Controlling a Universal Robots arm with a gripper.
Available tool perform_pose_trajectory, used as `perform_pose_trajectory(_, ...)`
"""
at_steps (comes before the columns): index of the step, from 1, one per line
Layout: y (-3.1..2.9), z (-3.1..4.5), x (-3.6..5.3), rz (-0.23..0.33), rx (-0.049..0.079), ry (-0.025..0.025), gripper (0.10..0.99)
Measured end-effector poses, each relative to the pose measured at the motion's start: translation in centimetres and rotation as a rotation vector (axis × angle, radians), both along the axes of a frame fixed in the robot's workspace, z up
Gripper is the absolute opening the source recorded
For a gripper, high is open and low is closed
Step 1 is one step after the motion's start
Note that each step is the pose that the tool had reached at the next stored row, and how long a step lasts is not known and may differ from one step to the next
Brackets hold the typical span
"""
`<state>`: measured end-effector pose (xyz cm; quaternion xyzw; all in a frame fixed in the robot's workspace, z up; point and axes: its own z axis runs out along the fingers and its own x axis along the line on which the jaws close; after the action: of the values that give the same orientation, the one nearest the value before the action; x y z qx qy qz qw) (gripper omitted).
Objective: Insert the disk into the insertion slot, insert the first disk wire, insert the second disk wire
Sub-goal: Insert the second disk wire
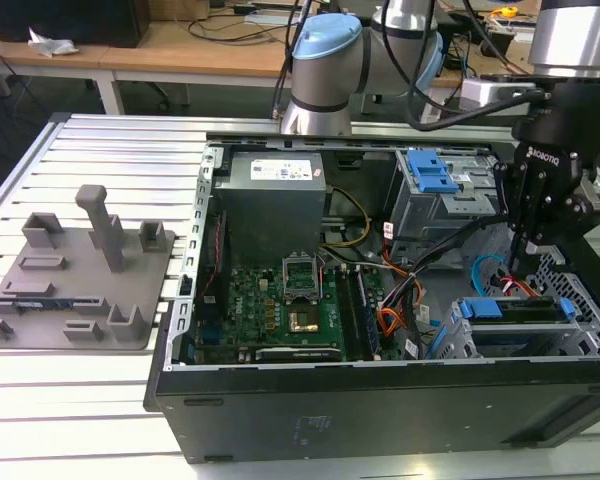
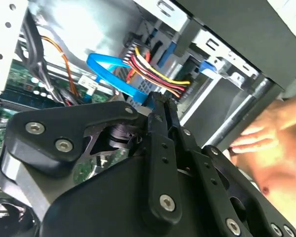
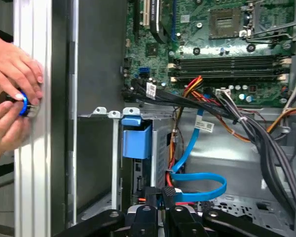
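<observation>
The disk (image 1: 510, 310) sits in its blue caddy inside the insertion slot (image 1: 580, 300), the grey cage at the exterior view's right. The caddy's blue tab (image 3: 136, 140) shows in the first wrist view. The first disk wire (image 2: 155, 71), a red, yellow and orange bundle, runs into the disk's rear edge. The second disk wire (image 2: 108, 69) curls in a light blue loop (image 3: 202, 185), and its end reaches my fingertips. My gripper (image 2: 160, 106) hangs over the disk's rear (image 1: 520, 270), jaws close together on that cable's end (image 3: 160, 197).
A person's hands (image 3: 12, 94) grip a blue knob on the aluminium rail outside the case wall; one hand (image 2: 266, 143) shows beyond the cage. The motherboard (image 1: 290, 300), power supply (image 1: 275, 195) and a larger bay with a blue latch (image 1: 430, 175) fill the case. A grey fixture plate (image 1: 80, 270) lies outside.
</observation>
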<state>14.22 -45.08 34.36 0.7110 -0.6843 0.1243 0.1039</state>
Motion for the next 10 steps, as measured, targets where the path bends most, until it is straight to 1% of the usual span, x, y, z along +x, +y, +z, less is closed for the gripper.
perform_pose_trajectory(1, -0.12, 0.01, 0.00, 0.000, 0.024, 0.0000, 0.161)
perform_pose_trajectory(2, -0.28, 0.02, 0.00, 0.000, 0.040, 0.0000, 0.161)
perform_pose_trajectory(5, -0.73, 0.05, 0.00, 0.000, 0.075, 0.0000, 0.161)
perform_pose_trajectory(6, -0.92, 0.06, 0.00, 0.000, 0.086, 0.0000, 0.161)
perform_pose_trajectory(7, -1.09, 0.07, 0.00, 0.000, 0.092, 0.0000, 0.161)
perform_pose_trajectory(10, -1.90, 0.08, 0.00, 0.000, 0.111, 0.0000, 0.161)
